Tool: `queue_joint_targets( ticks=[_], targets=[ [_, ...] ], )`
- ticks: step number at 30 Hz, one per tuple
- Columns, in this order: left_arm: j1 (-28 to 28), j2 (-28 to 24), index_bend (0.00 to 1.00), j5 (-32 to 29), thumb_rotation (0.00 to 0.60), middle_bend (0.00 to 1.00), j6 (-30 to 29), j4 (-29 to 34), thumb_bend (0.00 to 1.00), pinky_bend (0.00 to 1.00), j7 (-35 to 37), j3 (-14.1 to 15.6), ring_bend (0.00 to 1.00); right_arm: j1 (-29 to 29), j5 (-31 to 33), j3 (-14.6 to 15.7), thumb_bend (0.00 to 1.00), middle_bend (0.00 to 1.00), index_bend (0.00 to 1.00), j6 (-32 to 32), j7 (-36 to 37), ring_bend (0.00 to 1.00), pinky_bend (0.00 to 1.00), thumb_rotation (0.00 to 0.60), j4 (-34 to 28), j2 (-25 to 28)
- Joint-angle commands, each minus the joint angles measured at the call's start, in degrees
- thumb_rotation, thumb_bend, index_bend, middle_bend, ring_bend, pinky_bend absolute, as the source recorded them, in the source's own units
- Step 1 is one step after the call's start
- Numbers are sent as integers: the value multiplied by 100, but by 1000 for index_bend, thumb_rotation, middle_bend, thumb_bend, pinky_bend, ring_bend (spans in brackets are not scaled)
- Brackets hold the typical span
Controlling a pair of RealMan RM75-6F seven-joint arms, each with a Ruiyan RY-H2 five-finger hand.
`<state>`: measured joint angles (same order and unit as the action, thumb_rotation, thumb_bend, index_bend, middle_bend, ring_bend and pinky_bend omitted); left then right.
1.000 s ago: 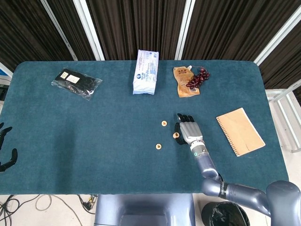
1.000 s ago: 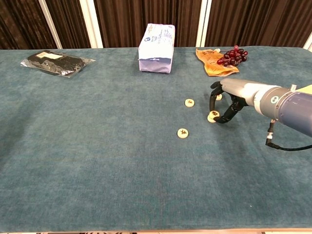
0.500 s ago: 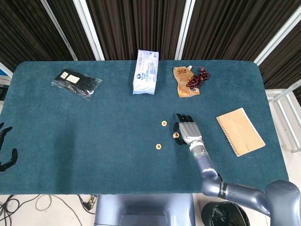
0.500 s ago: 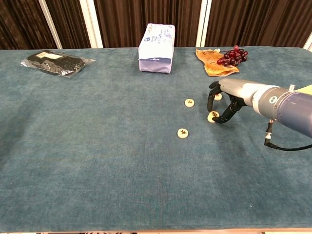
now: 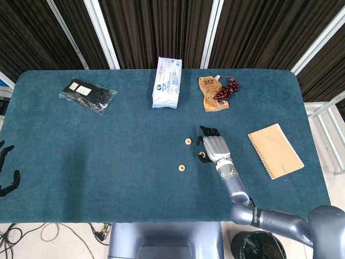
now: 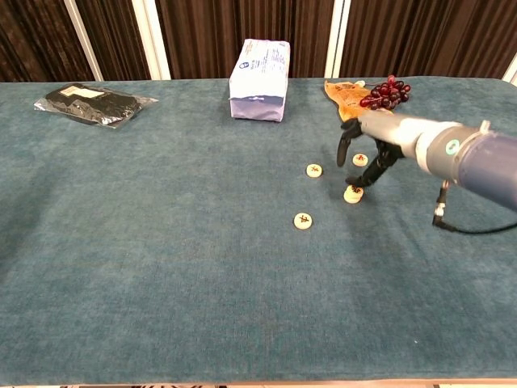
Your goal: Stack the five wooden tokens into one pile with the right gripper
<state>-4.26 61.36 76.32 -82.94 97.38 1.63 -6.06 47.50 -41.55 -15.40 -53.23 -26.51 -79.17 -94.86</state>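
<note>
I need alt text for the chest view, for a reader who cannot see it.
The right hand hovers, fingers spread, above four wooden tokens scattered on a teal table. At the far edge lie a dark packet, a white pack, and grapes.

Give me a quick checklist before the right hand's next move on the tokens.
1. Right hand holds nothing: ok, fingers hang apart above the table.
2. Pile started: cannot tell; the token below the hand looks thicker than one, count unclear.
3. Loose tokens in view: ok, one at, one at, one behind the hand at.
4. All five accounted for: cannot tell.
5. Path to nearest loose token free: ok, only bare cloth between.
6. Left hand out of the way: ok, at the left table edge.
</note>
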Motion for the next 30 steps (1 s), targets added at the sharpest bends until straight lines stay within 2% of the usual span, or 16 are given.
queue_joint_targets(
  ticks=[1, 13, 21, 30],
  targets=[
    [-1, -2, 145, -19, 600, 0, 9, 0, 483, 0, 15, -8, 0, 107, 189, -118, 416, 0, 404, 42, -98, 0, 0, 600, 41, 77],
    [-7, -4, 145, -55, 600, 0, 35, -1, 483, 0, 40, -19, 0, 732, 1093, -364, 416, 0, 329, 383, -648, 0, 0, 600, 414, -38],
    [-10, -22, 145, -76, 600, 0, 63, -1, 483, 0, 100, -28, 0, 1147, 1587, -386, 417, 0, 312, 463, -963, 0, 0, 600, 876, -363],
    [-11, -45, 145, -96, 600, 0, 87, 17, 482, 0, 145, -31, 0, 1267, 1713, -259, 417, 0, 311, 441, -1047, 0, 0, 600, 1152, -624]
  ],
)
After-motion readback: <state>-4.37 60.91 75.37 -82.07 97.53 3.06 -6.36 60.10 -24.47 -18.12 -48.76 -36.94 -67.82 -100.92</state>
